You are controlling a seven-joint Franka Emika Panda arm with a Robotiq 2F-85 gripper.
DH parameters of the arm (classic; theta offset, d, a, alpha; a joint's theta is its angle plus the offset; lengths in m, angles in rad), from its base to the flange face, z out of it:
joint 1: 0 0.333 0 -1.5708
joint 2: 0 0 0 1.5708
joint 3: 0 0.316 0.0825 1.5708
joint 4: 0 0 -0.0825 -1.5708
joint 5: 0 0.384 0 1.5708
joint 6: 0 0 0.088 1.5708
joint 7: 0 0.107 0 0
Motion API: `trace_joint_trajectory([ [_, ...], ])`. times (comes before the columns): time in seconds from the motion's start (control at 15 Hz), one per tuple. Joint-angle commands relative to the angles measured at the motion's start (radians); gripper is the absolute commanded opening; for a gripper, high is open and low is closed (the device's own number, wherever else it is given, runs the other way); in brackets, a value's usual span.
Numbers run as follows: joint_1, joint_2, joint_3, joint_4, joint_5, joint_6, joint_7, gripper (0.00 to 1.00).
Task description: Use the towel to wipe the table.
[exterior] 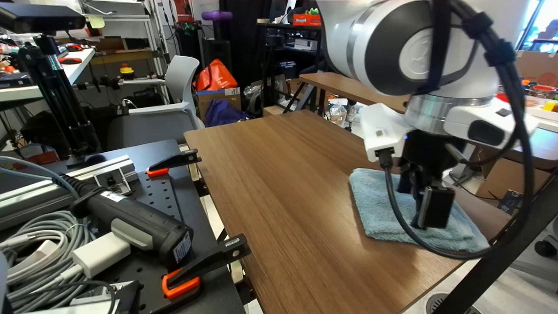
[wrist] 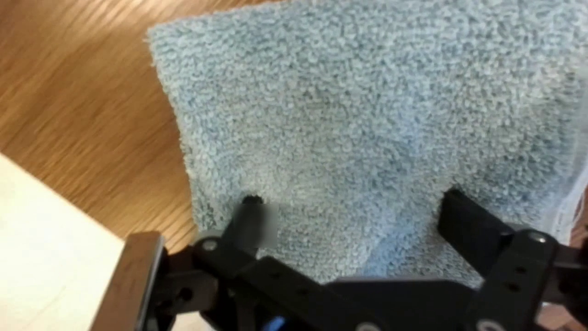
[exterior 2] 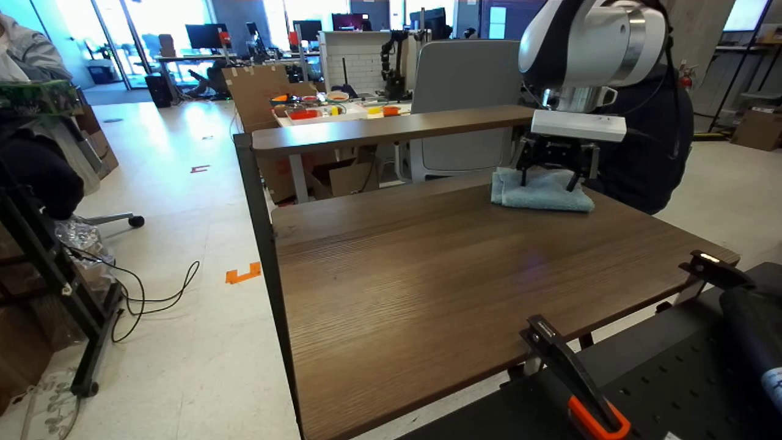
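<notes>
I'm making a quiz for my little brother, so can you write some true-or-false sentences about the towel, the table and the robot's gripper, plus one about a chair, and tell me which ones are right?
1. The towel lies on the brown table. True.
2. The towel is bright red. False: it is pale blue.
3. The gripper points down at the towel. True.
4. The gripper is shut tight. False: it is open, with its two fingers apart.
5. A grey chair shows in an exterior view. True.
6. The towel covers the whole table. False: it covers only a part of it.
</notes>
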Motion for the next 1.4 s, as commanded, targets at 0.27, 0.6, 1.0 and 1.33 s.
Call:
trace_joint_trajectory([
  [0.27, -0.064, 0.079, -0.033, 0.121, 0.009, -0.055, 0.076, 1.0],
  [0.6, -0.054, -0.015, -0.003, -0.037, -0.039, -0.06, -0.064, 1.0],
  [1.0, -0.007, -0.186, 0.007, -0.357, -0.152, -0.025, -0.237, 1.0],
  [1.33, 0.016, -0.305, -0.001, -0.524, -0.305, -0.02, -0.348, 1.0],
])
